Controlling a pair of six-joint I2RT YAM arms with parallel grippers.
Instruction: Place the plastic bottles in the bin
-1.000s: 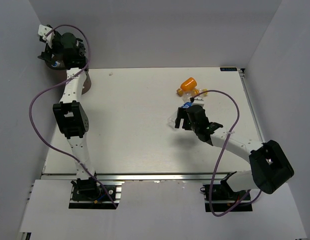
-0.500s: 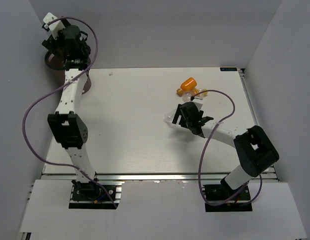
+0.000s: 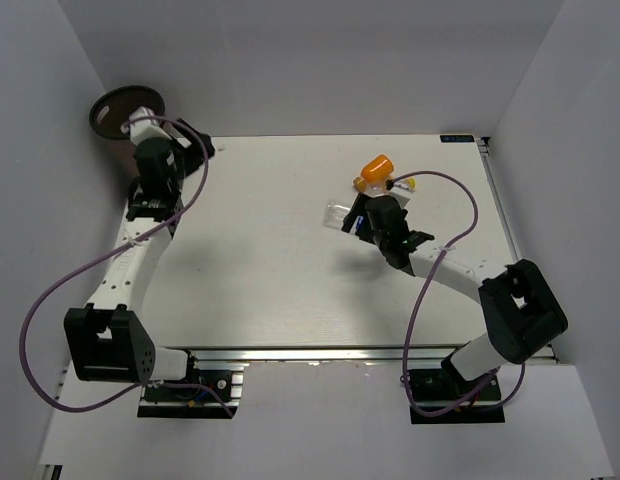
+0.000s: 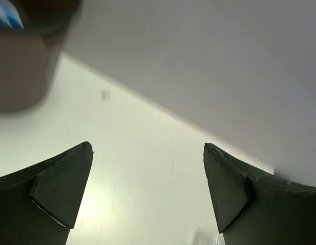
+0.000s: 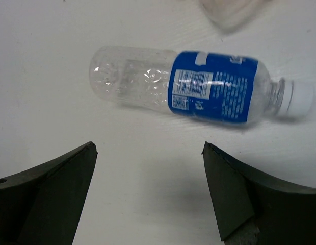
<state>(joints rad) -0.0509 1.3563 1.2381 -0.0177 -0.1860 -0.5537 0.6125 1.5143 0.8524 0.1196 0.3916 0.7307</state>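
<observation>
The dark brown bin [image 3: 123, 108] stands off the table's back left corner, and in the left wrist view the bin [image 4: 20, 66] is a blur at the upper left with something blue inside. My left gripper [image 3: 198, 142] [image 4: 147, 147] hangs open beside it over bare table. A clear blue-labelled bottle [image 5: 199, 87] lies on its side just beyond my open right gripper [image 5: 148, 145], white cap to the right. From above, the right gripper [image 3: 365, 213] partly covers that bottle [image 3: 336, 213]. An orange bottle [image 3: 375, 168] and a yellow cap [image 3: 410, 183] lie just behind.
Another clear object [image 5: 229, 10] shows blurred at the top edge of the right wrist view. White walls enclose the table [image 3: 270, 250] at the back and both sides. Purple cables loop from both arms.
The left arm has swung from over the bin down and right to the table's back left corner, uncovering the bin. The right gripper has moved back toward the bottles. Both stay open.
</observation>
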